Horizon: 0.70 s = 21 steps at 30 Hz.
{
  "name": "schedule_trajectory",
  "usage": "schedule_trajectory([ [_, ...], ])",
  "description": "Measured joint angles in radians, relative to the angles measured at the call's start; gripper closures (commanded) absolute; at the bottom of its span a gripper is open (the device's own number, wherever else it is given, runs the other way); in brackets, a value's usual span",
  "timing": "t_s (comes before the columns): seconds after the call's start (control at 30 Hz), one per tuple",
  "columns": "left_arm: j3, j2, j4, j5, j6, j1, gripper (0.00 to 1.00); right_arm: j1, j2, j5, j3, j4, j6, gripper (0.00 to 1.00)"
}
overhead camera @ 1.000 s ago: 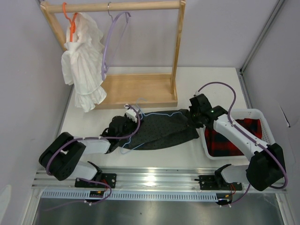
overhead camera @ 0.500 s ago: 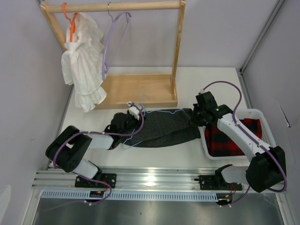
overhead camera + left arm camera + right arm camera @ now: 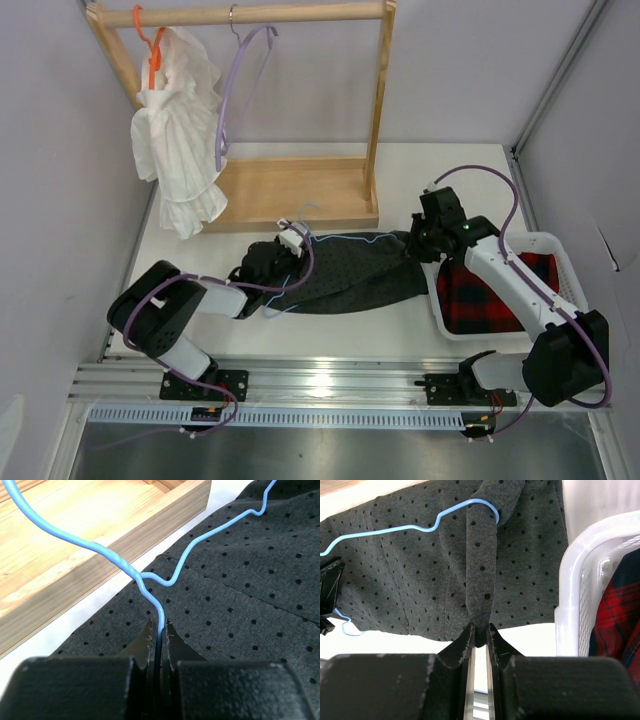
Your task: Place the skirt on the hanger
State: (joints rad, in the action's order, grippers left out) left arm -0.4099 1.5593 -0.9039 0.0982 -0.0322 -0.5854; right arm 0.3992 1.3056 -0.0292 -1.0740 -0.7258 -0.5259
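The dark grey dotted skirt (image 3: pixel 350 275) lies flat on the white table in front of the wooden rack. The thin light-blue hanger (image 3: pixel 335 240) lies across its far edge, hook toward the rack. My left gripper (image 3: pixel 160 630) is shut on the hanger's wire (image 3: pixel 160 612) just below the twisted neck, over the skirt's left end (image 3: pixel 240 605). My right gripper (image 3: pixel 480 632) is shut on a strap-like fold of the skirt (image 3: pixel 481 565) that loops over the hanger's right end (image 3: pixel 482 503). In the top view it sits at the skirt's right end (image 3: pixel 425 240).
A wooden rack (image 3: pixel 300 190) stands behind, carrying a white garment (image 3: pixel 180 130) on an orange hanger (image 3: pixel 150 50) and a lavender hanger (image 3: pixel 240 80). A white basket (image 3: pixel 560 250) with a red-and-black plaid garment (image 3: pixel 480 300) sits right of the skirt.
The left gripper has slid right and farther along with the hanger. The right gripper has lifted the skirt's right end a little higher.
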Motion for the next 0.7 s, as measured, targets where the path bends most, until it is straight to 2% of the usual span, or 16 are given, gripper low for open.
schedule_trajectory([
  [0.7, -0.072, 0.038, 0.004, -0.143, -0.075, -0.037, 1.0, -0.028, 0.001, -0.022, -0.021, -0.017, 0.008, 1.0],
])
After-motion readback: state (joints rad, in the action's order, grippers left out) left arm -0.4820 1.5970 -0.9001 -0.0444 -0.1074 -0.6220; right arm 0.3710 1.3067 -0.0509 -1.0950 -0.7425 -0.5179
